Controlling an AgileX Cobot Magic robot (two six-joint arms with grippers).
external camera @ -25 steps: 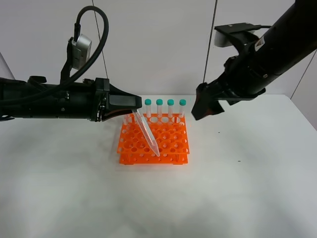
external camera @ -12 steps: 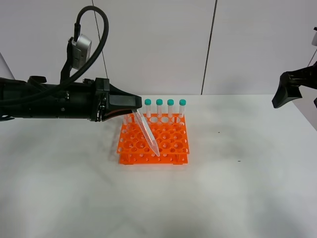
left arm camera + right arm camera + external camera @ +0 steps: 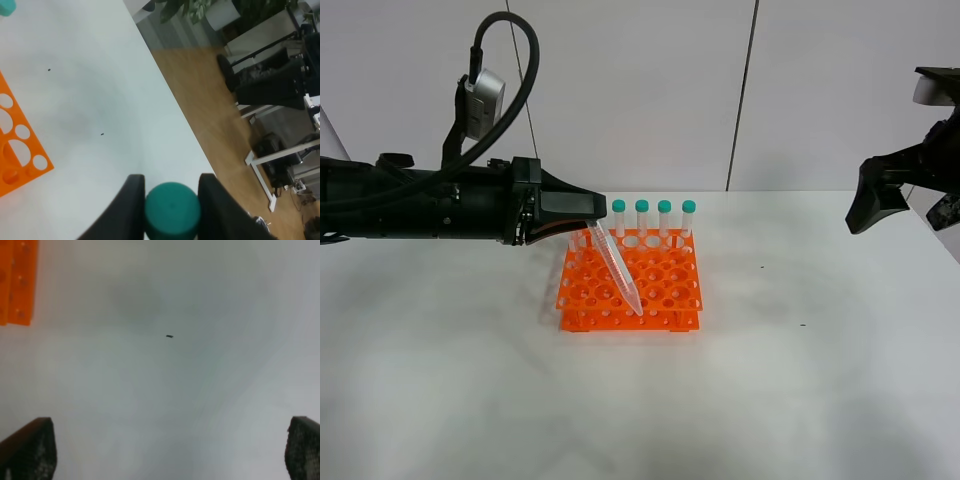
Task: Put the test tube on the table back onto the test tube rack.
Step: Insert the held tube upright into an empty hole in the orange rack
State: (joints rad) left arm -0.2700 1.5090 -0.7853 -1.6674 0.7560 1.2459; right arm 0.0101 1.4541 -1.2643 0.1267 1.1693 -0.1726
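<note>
A clear test tube hangs tilted, its pointed tip down over the front row of the orange test tube rack. I cannot tell whether the tip is in a hole. My left gripper is shut on its upper end. In the left wrist view the teal cap sits between the two black fingers, with a corner of the rack beside them. My right gripper stands open at the far right above the table, nothing in it. Its fingers are wide apart over the bare table.
Several teal-capped tubes stand upright in the rack's back row. The rack's corner shows at the edge of the right wrist view. A small dark speck lies on the white tabletop. The table's right edge borders a wooden floor.
My right arm has swung away from beside the rack to the far right of the table, then edged slightly back in. The left gripper and its tube have not moved.
</note>
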